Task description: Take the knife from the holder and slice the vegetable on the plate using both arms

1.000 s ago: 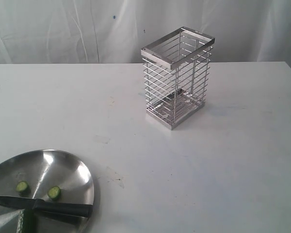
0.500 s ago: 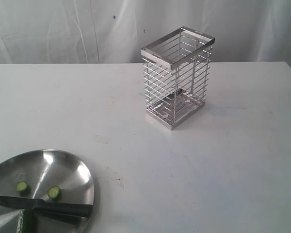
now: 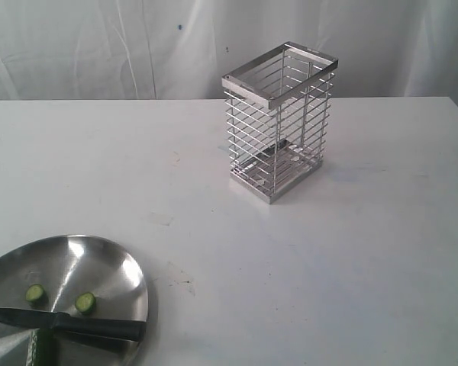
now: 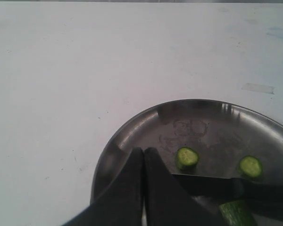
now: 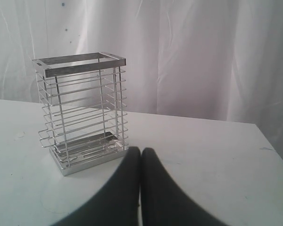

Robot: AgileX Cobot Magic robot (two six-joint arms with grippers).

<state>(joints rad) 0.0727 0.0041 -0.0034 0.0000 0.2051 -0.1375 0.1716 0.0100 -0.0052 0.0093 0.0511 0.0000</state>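
White table (image 3: 305, 267): knife (image 3: 69, 324) across plate (image 3: 99, 259)

We saw a shiny silver plate (image 3: 122, 267) with grey scuffs, two slices (image 3: 85, 303) pale green with dark green rims, a knife (image 3: 99, 327) black from handle to blade, a holder (image 3: 278, 122) of silver wire stripes, and a white table (image 3: 328, 267).

Both end effectors closed — left (image 4: 144, 155), right (image 5: 140, 153) — fingers pressed together.
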